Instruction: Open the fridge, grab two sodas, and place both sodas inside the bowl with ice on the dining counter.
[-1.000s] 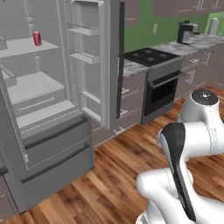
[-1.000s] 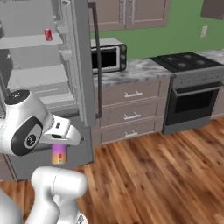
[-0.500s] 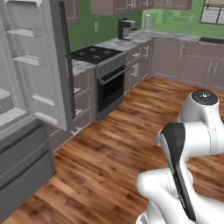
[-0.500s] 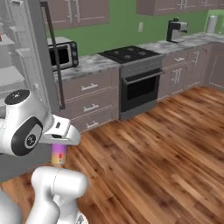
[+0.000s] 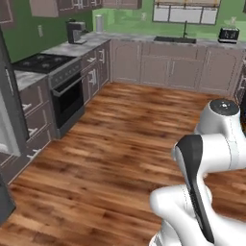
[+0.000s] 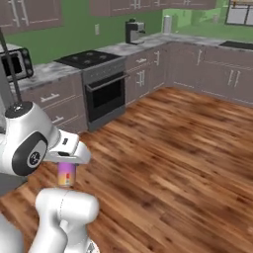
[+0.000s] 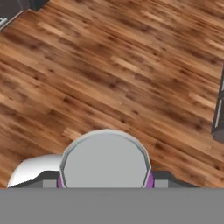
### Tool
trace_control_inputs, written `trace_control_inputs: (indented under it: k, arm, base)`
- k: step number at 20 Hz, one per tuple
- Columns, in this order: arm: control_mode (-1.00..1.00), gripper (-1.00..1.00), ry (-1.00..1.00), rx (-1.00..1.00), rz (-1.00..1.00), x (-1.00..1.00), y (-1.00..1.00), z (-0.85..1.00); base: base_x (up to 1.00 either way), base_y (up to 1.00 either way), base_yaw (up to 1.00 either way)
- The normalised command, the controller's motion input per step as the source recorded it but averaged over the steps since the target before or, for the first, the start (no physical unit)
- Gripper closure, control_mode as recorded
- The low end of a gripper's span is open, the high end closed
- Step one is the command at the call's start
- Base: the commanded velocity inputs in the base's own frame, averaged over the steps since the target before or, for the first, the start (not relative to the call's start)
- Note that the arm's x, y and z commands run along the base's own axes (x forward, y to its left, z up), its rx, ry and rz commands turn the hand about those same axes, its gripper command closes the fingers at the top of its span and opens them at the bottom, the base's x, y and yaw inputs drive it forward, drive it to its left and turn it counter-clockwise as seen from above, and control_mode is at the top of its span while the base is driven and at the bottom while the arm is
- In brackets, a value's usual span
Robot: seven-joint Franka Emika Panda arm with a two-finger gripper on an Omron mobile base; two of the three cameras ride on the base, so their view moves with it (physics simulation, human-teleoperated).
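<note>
Right base view showed you the gripper (image 6: 66, 167) clamped on the purple soda can (image 6: 66, 175), which hung upright beneath the hand, low beside the arm and above the wooden floor (image 6: 188, 148). Hand view had the can's pale grey top (image 7: 105, 161) between the fingers, purple showing at its edges. Behind, you could see the black oven (image 6: 105, 97) and the microwave (image 6: 14, 63) on the tabletop.

I see wood floor (image 5: 125, 144), a black oven (image 5: 67, 98) at left, grey cabinets (image 5: 168, 69) beyond, a toaster (image 5: 228, 34).
</note>
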Motion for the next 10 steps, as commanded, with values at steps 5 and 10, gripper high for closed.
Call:
trace_control_inputs:
  k: [5, 10]
  arm:
    - [1.00, 1.00, 0.00, 0.00, 0.00, 0.00, 0.00, 0.00]
    - [1.00, 1.00, 0.00, 0.00, 0.00, 0.00, 0.00, 0.00]
  base:
    - [-0.24, -0.56, -0.37]
    - [-0.06, -0.73, -0.27]
